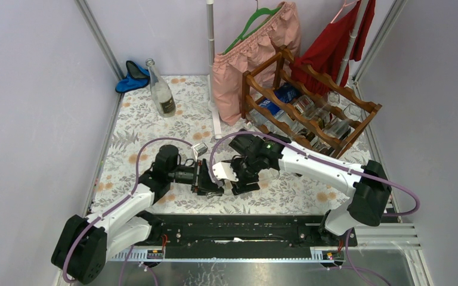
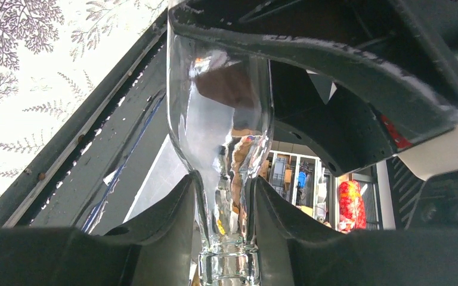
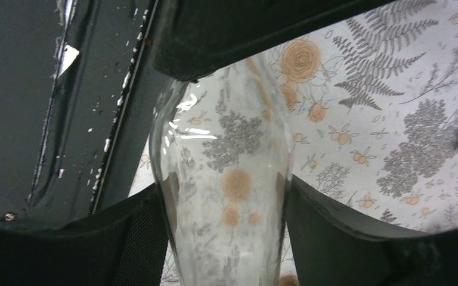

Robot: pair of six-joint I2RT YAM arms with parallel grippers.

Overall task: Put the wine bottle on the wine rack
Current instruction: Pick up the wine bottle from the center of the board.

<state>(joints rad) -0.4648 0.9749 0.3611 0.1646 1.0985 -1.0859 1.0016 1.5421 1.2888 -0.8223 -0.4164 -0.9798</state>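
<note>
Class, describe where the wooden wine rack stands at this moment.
In the top view, the wine rack stands at the far right of the table, just right of the hanging pink garment and in front of the red garment.

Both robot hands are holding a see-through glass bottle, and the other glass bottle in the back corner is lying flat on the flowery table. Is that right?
Not quite. The other clear glass bottle stands upright, not flat, as the top view shows. The left gripper and right gripper do both hold the see-through glass bottle.
</note>
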